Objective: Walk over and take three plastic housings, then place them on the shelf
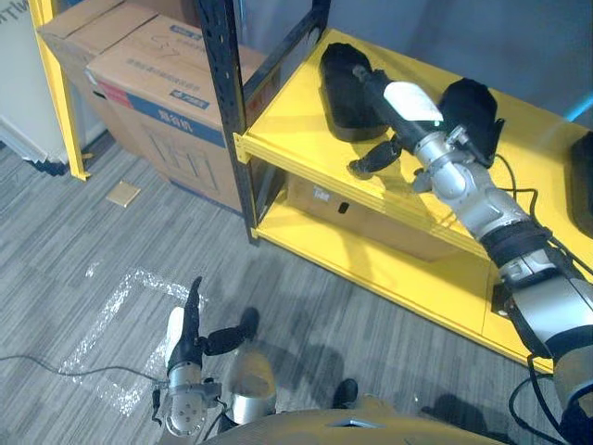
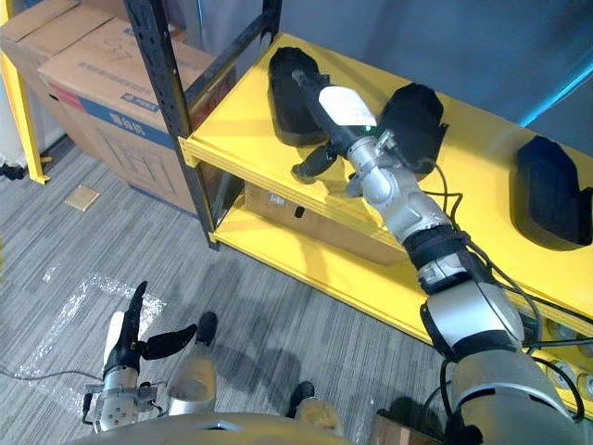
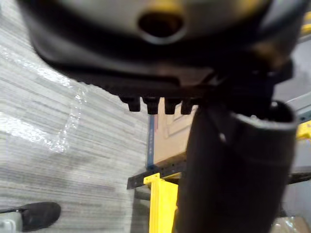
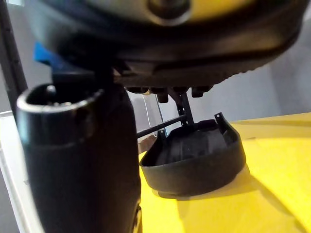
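Plastic housings (image 2: 417,116) (three, all black) lie on the upper board of the yellow shelf (image 2: 236,125). The left housing (image 2: 283,93) sits near the rear left corner, beside the black upright. The middle housing (image 2: 417,119) sits mid-board towards the rear edge. The right housing (image 2: 548,190) lies well apart, towards the right end.

Hand status:
- The right hand (image 2: 345,107) reaches over the front edge, with fingers straight above the left housing and thumb splayed towards the front edge. It grasps nothing. Contact with the housing cannot be confirmed.
- The left hand (image 1: 183,345) hangs low above the carpet, with fingers straight and thumb out, and is empty.

Handling assessment: the right wrist view shows the left housing as a thin-walled moulded shell, open side up, with small tabs standing on its rim. It is probably light and stiff overall, with some flex at the rim. The smooth matt wall may slip under a weak pinch, and the tabs look like the fragile part. The recommended hold is across a plain stretch of side wall, fingers inside and thumb outside, clear of the tabs.

Markings: no label is visible on any housing. The cardboard boxes (image 1: 157,83) left of the shelf carry blue print and a coloured band. A further box (image 1: 371,218) on the lower board bears a small white label, too small to make out
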Available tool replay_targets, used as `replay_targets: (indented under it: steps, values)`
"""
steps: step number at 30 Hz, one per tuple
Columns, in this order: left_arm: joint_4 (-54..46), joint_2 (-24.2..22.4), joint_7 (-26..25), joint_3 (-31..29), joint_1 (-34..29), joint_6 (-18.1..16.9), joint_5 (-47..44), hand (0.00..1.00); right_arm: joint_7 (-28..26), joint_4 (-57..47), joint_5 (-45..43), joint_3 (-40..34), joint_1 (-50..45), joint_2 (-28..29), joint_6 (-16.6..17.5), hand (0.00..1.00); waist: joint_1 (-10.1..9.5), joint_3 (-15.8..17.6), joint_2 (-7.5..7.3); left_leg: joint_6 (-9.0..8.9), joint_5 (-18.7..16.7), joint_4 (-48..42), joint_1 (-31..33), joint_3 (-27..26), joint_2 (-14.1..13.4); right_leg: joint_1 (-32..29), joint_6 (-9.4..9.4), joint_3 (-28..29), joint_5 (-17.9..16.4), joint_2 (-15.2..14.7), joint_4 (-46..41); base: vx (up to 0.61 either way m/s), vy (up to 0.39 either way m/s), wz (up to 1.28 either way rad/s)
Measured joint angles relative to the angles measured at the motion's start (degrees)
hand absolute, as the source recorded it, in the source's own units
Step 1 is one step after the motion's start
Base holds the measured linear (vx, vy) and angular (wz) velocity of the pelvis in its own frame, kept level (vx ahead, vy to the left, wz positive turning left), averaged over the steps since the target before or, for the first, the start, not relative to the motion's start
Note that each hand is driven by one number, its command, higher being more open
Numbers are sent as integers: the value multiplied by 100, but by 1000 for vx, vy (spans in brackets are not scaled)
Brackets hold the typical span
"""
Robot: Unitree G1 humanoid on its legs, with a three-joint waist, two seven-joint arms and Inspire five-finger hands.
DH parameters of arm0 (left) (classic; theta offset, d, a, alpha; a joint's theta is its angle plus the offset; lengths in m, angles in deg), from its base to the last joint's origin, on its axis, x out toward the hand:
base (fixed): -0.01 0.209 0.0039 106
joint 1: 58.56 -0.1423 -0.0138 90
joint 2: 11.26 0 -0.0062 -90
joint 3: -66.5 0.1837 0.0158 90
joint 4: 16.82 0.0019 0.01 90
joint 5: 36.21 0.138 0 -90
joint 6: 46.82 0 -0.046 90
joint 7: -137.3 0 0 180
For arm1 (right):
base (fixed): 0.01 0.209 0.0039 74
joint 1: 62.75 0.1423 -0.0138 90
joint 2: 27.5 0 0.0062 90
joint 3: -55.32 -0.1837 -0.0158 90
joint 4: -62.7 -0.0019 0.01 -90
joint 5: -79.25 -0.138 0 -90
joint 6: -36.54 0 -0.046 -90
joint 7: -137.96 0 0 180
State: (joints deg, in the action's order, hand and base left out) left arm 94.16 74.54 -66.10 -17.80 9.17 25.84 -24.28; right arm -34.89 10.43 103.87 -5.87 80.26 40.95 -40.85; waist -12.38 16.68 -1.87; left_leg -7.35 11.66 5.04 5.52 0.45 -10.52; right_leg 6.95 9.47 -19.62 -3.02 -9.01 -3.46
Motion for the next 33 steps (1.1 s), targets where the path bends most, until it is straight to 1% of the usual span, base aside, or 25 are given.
replay_targets:
  steps: [1,4,6,8,9,11,12,13,15,16,20,23,27,28,30,32,33]
  values:
    - [21,-10,6,-5,0,14,-9,100,5,46,0,0,46,-3,-55,100,-26,13,-10,-4,3,-2,11,10,1,6,-2,-22,-1,2,9,30,-22,6]
    - [144,-67,13,-3,35,57,-55,100,-30,47,-11,0,212,-5,-84,100,-16,63,-2,-25,17,-13,19,15,2,5,-3,-41,-2,2,9,24,-15,3]
    - [152,-94,31,0,46,121,-54,100,-233,46,-28,0,334,-22,-110,100,-1,82,-1,-40,27,-14,16,7,0,3,-4,-41,-3,2,13,0,0,0]
    - [159,-126,37,-4,49,127,-57,100,-713,35,-61,0,445,-49,-239,100,0,84,-3,-41,27,-14,9,-3,-3,5,-6,-39,-4,2,13,0,0,0]
    - [160,-134,38,-4,49,127,-59,100,-825,35,-63,0,457,-49,-278,100,-1,84,-3,-42,27,-14,6,-4,-3,7,-7,-40,-5,3,13,0,0,0]
    - [183,-204,43,-51,50,131,-71,100,-1240,31,-81,9,478,-49,-446,100,-4,87,-4,-43,28,-15,1,-5,-4,11,-8,-40,-5,3,13,0,0,0]
    - [206,-227,44,-75,53,130,-82,100,-1325,31,-88,12,489,-49,-487,100,-2,92,-3,-44,28,-15,-2,-5,-4,13,-7,-40,-5,2,11,0,0,0]
    - [250,-259,49,-116,55,139,-135,100,-1468,31,-104,16,555,-49,-573,0,12,111,-2,-44,29,-14,-9,-7,-7,14,-8,-38,-6,3,8,0,0,0]
    - [342,-268,65,-124,89,169,-328,100,-1625,39,-145,93,693,-87,-712,0,17,159,7,-38,22,-13,-12,-5,-13,12,-12,-38,-10,6,-7,-40,-9,0]
    - [363,-282,82,-138,130,256,-371,100,-1735,42,-245,128,734,-169,-732,0,7,201,12,-20,5,-12,-15,2,-14,12,-14,-42,-12,6,-28,-48,-7,2]
    - [446,-294,120,-242,163,369,-532,100,-1978,204,-294,225,978,-210,-711,0,-4,300,-1,-21,5,-10,-13,16,-11,6,-15,-47,-14,1,-54,-46,-2,1]
    - [498,-298,132,-334,161,383,-560,100,-2141,306,-292,293,1105,-210,-653,0,-23,342,4,-21,6,-11,-9,27,-8,5,-15,-55,-14,-1,-63,0,0,0]
    - [524,-297,159,-388,161,385,-575,100,-2198,345,-288,347,1180,-210,-506,0,-23,371,8,-21,6,-12,-1,28,0,3,-14,-63,-17,-10,-64,0,0,0]
    - [523,-297,185,-384,162,385,-697,100,-2221,410,-283,389,1241,-211,-431,0,-15,384,2,-20,7,-12,0,28,1,1,-16,-64,-19,-10,-65,0,0,0]
    - [523,-299,204,-381,163,386,-737,100,-2222,417,-276,420,1292,-216,-391,0,-12,411,-7,-20,6,-13,-1,29,0,1,-19,-68,-27,-10,-71,0,0,0]
    - [522,-299,252,-375,166,388,-757,100,-2214,408,-251,488,1379,-231,-103,0,-23,443,-3,-21,6,-14,3,41,3,-8,-22,-85,-54,-17,-108,1,-4,4]
    - [520,-299,257,-374,166,388,-766,100,-2213,409,-249,513,1401,-231,-54,0,-31,448,-4,-21,6,-14,3,49,4,-15,-22,-93,-68,-21,-133,6,-16,7]
